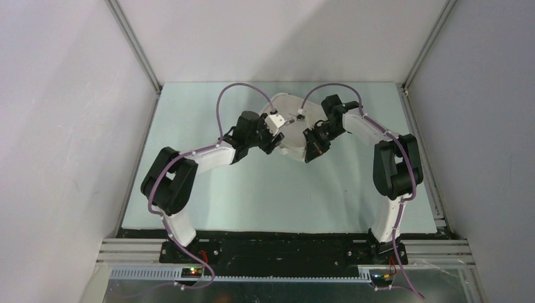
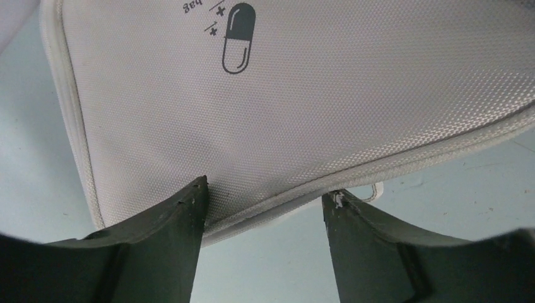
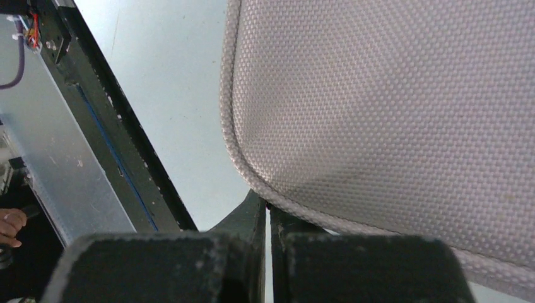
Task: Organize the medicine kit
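Base rail (image 1: 277, 249) edged the top view's bottom; mid-frame, the closed medicine kit (image 1: 291, 145) was raised off the surface (image 1: 277, 196). Left-wrist view: left hand (image 2: 265, 189) spread astride its edge. Right-wrist view: right hand (image 3: 267, 205) clenched at its rim (contents hidden, so progress unclear).

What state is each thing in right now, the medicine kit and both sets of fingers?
medicine kit: closed, lid down, pill logo facing up.
left fingers: open, astride the kit's edge.
right fingers: shut, tips at the kit's rim; whether they pinch anything cannot be told.
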You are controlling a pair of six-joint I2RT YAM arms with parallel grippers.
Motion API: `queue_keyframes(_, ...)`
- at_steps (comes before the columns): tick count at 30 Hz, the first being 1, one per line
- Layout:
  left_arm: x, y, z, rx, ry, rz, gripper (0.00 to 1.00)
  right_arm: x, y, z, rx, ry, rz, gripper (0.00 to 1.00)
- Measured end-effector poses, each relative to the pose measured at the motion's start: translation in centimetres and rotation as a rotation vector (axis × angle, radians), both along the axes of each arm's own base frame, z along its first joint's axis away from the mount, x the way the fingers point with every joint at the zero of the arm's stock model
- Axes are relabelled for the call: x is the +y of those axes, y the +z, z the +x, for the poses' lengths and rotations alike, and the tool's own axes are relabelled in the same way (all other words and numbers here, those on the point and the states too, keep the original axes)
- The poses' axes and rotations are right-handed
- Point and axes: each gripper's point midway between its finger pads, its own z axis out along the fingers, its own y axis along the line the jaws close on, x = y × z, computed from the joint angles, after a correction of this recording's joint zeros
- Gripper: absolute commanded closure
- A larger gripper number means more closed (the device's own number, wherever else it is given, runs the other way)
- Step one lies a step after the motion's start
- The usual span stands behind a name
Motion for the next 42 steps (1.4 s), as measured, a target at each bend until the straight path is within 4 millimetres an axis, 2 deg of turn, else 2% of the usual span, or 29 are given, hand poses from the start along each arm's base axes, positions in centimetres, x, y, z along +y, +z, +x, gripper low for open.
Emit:
queue_keyframes(5,-0.2,0.3,0.0,0.026,-0.003,-0.042,0.16,0.2,0.0,0.0,0.007,-0.015,-0.003,1.0)
queue_keyframes(8,0.7,1.1,-0.4,0.04,-0.028,-0.047,0.02,0.4,0.0,-0.1,0.008,-0.008,-0.002,1.0)
queue_keyframes(9,1.1,1.4,-0.7,0.048,-0.037,-0.041,0.01,0.3,0.0,-0.1,0.008,-0.01,-0.003,1.0)
queue_keyframes(12,3.1,3.6,-2.1,0.06,-0.065,-0.032,0.0,-0.3,-0.1,0.1,0.012,-0.021,-0.005,1.0)
queue_keyframes(15,5.0,6.3,-2.4,0.065,-0.044,-0.052,0.0,-1.9,-0.3,0.7,0.024,-0.057,-0.018,1.0)
queue_keyframes(18,5.7,9.3,-0.4,0.087,0.012,-0.121,0.0,-3.7,-0.9,1.7,0.028,-0.095,-0.05,1.0)
queue_keyframes(20,5.3,11.3,2.2,0.131,0.062,-0.212,0.0,-4.6,-1.5,2.4,0.024,-0.116,-0.076,1.0)
queue_keyframes(23,4.3,12.5,6.5,0.233,0.137,-0.351,0.02,-5.7,-2.4,3.3,0.016,-0.123,-0.117,1.0)
queue_keyframes(25,3.8,11.6,9.5,0.32,0.199,-0.436,0.04,-6.0,-2.7,3.5,0.024,-0.12,-0.134,1.0)
queue_keyframes(27,3.6,9.6,11.5,0.417,0.263,-0.495,0.07,-6.2,-2.7,4.0,0.03,-0.121,-0.147,1.0)
queue_keyframes(28,3.6,8.0,12.6,0.476,0.308,-0.521,0.09,-6.2,-2.8,4.5,0.03,-0.123,-0.152,1.0)
queue_keyframes(30,3.9,4.9,13.2,0.564,0.378,-0.534,0.13,-6.6,-3.0,5.8,0.022,-0.133,-0.163,1.0)
queue_keyframes(31,4.1,3.4,13.2,0.613,0.412,-0.535,0.14,-6.8,-3.1,6.7,0.014,-0.141,-0.169,1.0)
queue_keyframes(34,4.2,1.0,12.4,0.712,0.463,-0.553,0.22,-7.4,-3.3,9.3,-0.015,-0.165,-0.185,1.0)
queue_keyframes(38,3.6,-0.4,10.4,0.804,0.445,-0.595,0.24,-8.0,-3.4,12.5,-0.074,-0.194,-0.197,1.0)
queue_keyframes(42,3.9,-1.7,7.0,0.864,0.435,-0.596,0.25,-8.3,-3.6,14.8,-0.115,-0.212,-0.217,1.0)
